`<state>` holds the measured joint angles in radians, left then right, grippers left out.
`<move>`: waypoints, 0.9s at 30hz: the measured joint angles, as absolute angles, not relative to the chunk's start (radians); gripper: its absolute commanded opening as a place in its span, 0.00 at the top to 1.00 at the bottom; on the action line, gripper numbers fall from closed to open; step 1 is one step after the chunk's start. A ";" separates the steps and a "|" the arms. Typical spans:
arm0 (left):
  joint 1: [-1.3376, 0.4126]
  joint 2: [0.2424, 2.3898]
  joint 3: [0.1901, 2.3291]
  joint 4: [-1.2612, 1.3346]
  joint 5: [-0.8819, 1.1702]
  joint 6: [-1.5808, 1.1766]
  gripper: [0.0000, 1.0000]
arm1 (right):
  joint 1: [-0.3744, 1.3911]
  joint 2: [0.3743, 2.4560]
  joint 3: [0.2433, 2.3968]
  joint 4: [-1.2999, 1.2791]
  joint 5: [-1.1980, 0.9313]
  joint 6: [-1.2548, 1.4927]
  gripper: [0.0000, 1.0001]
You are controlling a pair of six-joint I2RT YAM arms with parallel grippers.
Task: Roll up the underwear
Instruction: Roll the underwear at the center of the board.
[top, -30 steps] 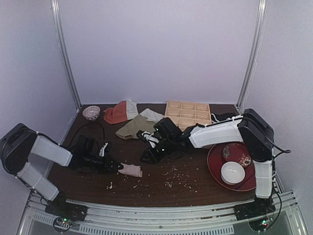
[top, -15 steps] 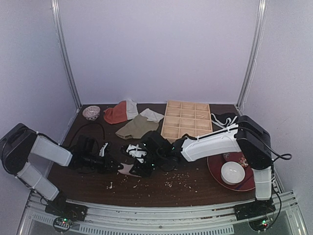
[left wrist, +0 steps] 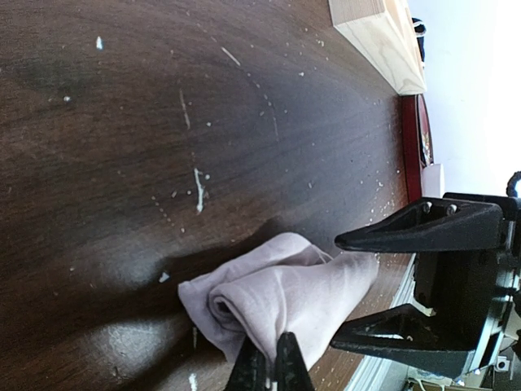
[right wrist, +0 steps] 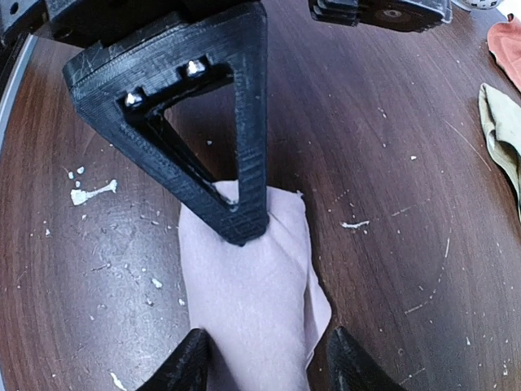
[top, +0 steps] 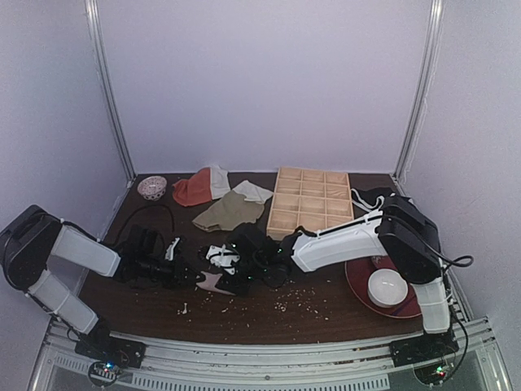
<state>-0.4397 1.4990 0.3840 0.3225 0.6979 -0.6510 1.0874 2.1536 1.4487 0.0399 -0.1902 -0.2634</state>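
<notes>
The underwear (top: 214,283) lies near the table's front as a small mauve-pink roll, its open coil end showing in the left wrist view (left wrist: 281,300). My left gripper (left wrist: 269,368) is shut, its tips pinching the roll's near edge; in the right wrist view it is the black triangular finger (right wrist: 238,204) on the roll's far end. My right gripper (right wrist: 267,368) is open, one finger on either side of the roll (right wrist: 252,301). In the top view both grippers meet over the roll, left (top: 194,277) and right (top: 238,280).
A wooden compartment tray (top: 310,199) stands at the back, with an olive cloth (top: 229,212), an orange-red cloth (top: 194,190) and a small bowl (top: 152,187) to its left. A red plate (top: 358,281) holding a white bowl (top: 387,287) sits at the right. Crumbs are scattered over the dark table.
My right arm has swung left and down to the roll and its jaws have opened wider, now straddling it. The left gripper has stayed shut at the roll's end.
</notes>
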 measured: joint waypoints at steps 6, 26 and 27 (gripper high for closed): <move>-0.440 1.499 0.384 0.322 0.698 -0.651 1.00 | 1.087 2.178 1.467 0.033 -0.200 -0.276 0.57; -0.440 1.472 0.384 0.296 0.680 -0.669 1.00 | 1.089 2.191 1.480 0.025 -0.250 -0.213 1.00; -0.440 1.463 0.384 0.284 0.674 -0.671 1.00 | 1.088 2.191 1.479 0.028 -0.260 -0.195 1.00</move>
<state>-0.4404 1.4628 0.3840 0.2844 0.6743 -0.6712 1.0882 2.1910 1.4792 0.0284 -0.2604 -0.1951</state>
